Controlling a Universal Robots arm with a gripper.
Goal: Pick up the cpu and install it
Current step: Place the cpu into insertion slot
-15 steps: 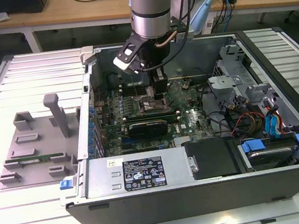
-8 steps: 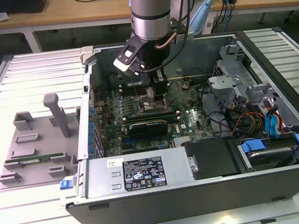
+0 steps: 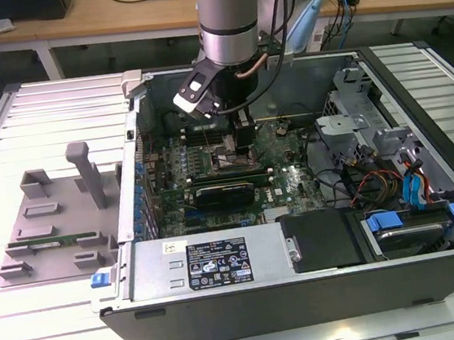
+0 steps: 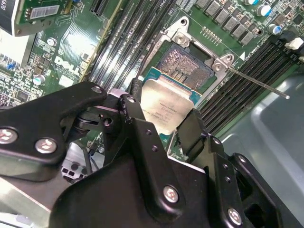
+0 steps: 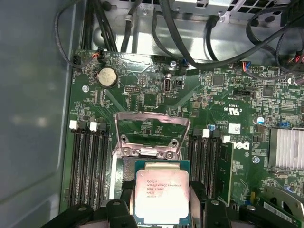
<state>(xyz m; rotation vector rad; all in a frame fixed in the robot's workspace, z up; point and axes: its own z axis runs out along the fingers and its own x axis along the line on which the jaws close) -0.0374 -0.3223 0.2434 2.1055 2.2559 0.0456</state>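
The black two-finger gripper (image 4: 164, 113) is clenched on the cpu (image 4: 167, 105), a small flat square chip with a silver-grey metal lid. It holds two opposite edges just above the open silver-framed socket (image 4: 186, 66). We judge the chip light and stiff but fragile underneath, so the edges are the right hold. Small dark print stands on its lid and a white logo on the green motherboard (image 5: 142, 99).
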